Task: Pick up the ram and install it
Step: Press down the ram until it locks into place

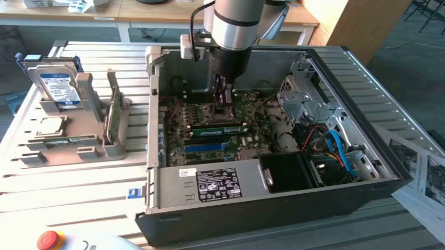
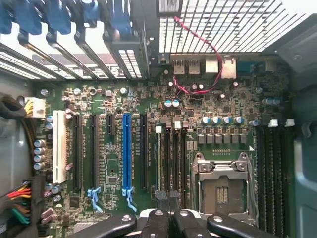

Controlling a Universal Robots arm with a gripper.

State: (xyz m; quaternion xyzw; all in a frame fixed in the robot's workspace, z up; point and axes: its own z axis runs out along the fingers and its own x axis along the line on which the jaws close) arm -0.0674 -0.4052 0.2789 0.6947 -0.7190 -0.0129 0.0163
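Note:
The ram (image 1: 219,128), a long narrow green stick, stands on edge in a slot of the motherboard (image 1: 254,112) inside the open computer case (image 1: 278,208). My gripper (image 1: 224,104) reaches down into the case right behind and above the stick, fingers together. Whether the tips touch the stick's top edge I cannot tell. In the wrist view my gripper (image 2: 168,220) is shut, its tips over the narrow memory slots (image 2: 171,158) between the blue slot (image 2: 126,153) and the empty processor socket (image 2: 220,191).
On the exterior view's left a grey stand (image 1: 90,130) holds a blue-labelled hard drive (image 1: 57,87), an upright green card (image 1: 114,112) and a square chip (image 1: 52,125). The case's walls, a drive cage (image 1: 303,96), cables (image 1: 334,146) and the power supply (image 1: 215,185) crowd the motherboard.

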